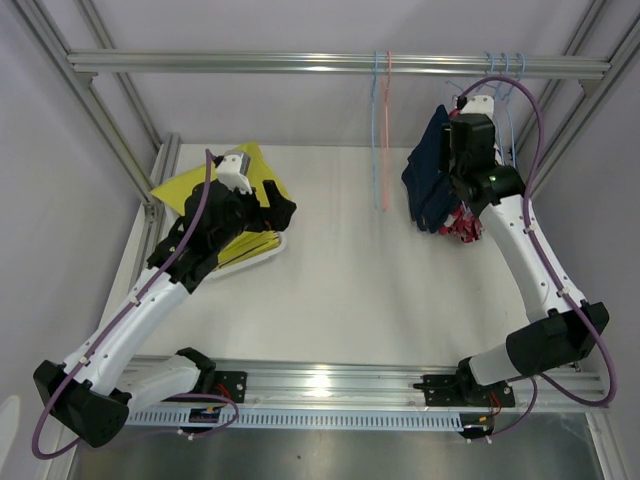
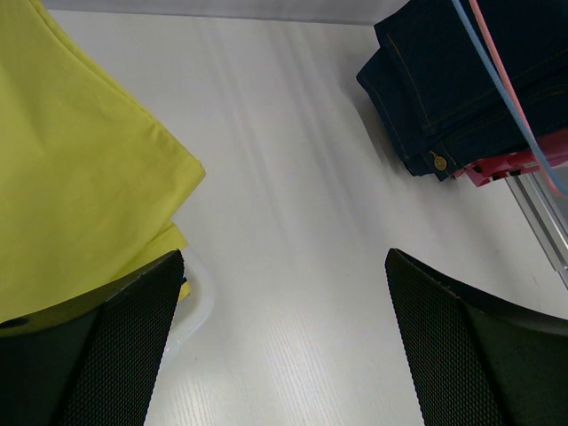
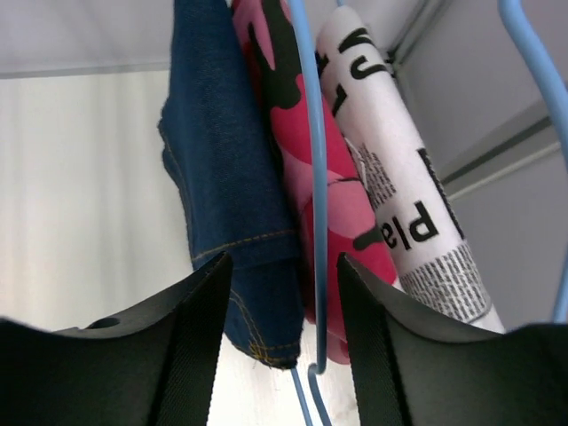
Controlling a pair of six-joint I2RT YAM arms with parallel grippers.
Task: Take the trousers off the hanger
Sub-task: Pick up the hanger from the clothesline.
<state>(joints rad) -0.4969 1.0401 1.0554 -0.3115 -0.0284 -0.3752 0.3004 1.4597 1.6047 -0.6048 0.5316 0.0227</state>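
Navy trousers point(image 3: 222, 160), blue hanger point(image 3: 318, 222) — between parted jaws

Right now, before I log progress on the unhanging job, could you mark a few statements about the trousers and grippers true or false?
1. The yellow trousers lie on the table. True.
2. The left gripper is shut on the yellow trousers. False: it is open above the table and holds nothing.
3. The navy trousers hang right by the right gripper. True.
4. The newspaper-print trousers lie on the table. False: they hang beside the pink-red trousers.
5. Two hangers at mid-rail are bare. True.
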